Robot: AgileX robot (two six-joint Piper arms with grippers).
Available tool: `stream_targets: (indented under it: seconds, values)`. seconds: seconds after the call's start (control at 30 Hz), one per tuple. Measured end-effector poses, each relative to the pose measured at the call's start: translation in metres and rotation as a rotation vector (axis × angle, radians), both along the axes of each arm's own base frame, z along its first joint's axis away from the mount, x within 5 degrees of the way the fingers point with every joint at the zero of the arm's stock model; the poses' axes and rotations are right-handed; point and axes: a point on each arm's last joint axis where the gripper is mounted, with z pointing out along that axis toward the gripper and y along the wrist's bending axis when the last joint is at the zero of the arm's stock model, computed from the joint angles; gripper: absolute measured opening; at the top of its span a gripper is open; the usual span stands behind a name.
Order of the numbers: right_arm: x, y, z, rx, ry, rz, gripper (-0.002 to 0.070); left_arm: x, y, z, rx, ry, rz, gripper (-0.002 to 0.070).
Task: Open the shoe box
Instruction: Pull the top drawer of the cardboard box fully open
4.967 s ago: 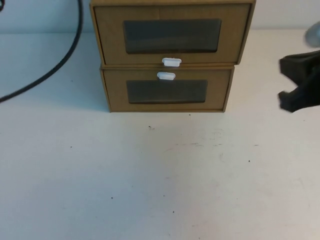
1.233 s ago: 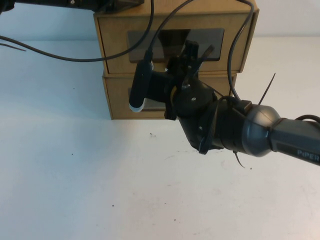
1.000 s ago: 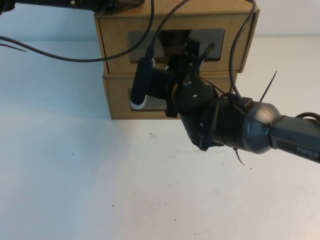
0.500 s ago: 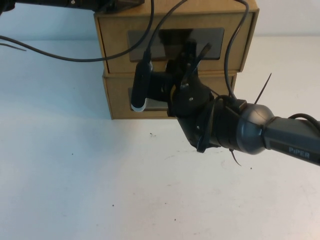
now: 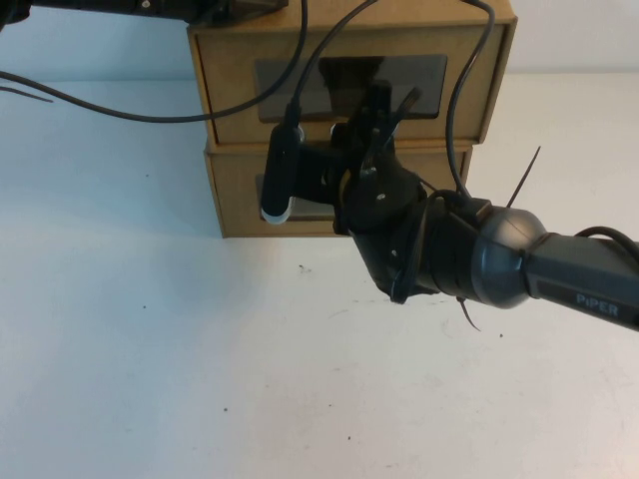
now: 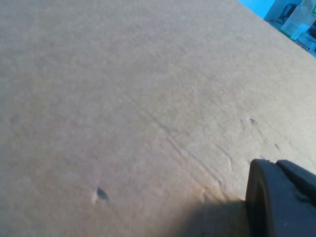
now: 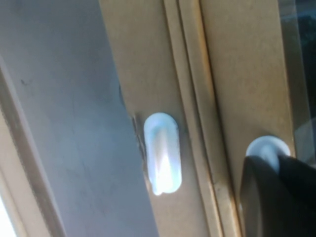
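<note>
Two brown cardboard shoe boxes with dark windows are stacked at the back of the table, the upper box [image 5: 459, 50] on the lower box [image 5: 232, 195]. My right gripper [image 5: 371, 122] reaches in from the right, turned sideways against the box fronts. In the right wrist view it [image 7: 276, 170] is shut on the upper box's white pull tab [image 7: 266, 145]. The lower box's white tab [image 7: 162, 153] is free beside it. My left gripper [image 6: 284, 202] lies close on the cardboard top of the upper box [image 6: 123, 98]. Its arm [image 5: 150, 8] shows at the top left of the high view.
A black cable [image 5: 120, 112] loops over the table's back left and up past the upper box. The white tabletop [image 5: 200, 359] stretches out in front of the boxes. My right arm's thick body [image 5: 479, 259] hangs over the table to the front right of the boxes.
Five seconds ago both arms were clear of the boxes. Over the last second my right gripper has closed on the tab and shifted slightly left.
</note>
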Motion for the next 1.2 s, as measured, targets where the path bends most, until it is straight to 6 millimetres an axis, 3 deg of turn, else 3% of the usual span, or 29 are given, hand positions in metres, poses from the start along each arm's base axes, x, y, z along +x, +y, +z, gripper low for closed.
stream_targets:
  seconds: [0.3,0.57,0.97,1.2]
  values:
    - [-0.020,0.009,-0.002,-0.035,0.021,-0.022,0.0010,0.000,0.001,0.000,0.008,0.023,0.019,-0.0006]
    - [-0.061,0.002,-0.007,-0.082,0.048,0.011,0.0011,0.004,-0.001,-0.008,-0.011,0.060,0.014,-0.0006]
    - [-0.138,-0.012,-0.007,0.028,0.222,0.083,0.0012,0.011,-0.004,-0.012,-0.051,0.073,0.009,-0.0006]
    - [-0.142,-0.014,-0.007,0.035,0.233,0.081,0.0013,0.012,-0.005,-0.011,-0.050,0.070,0.002,-0.0006]
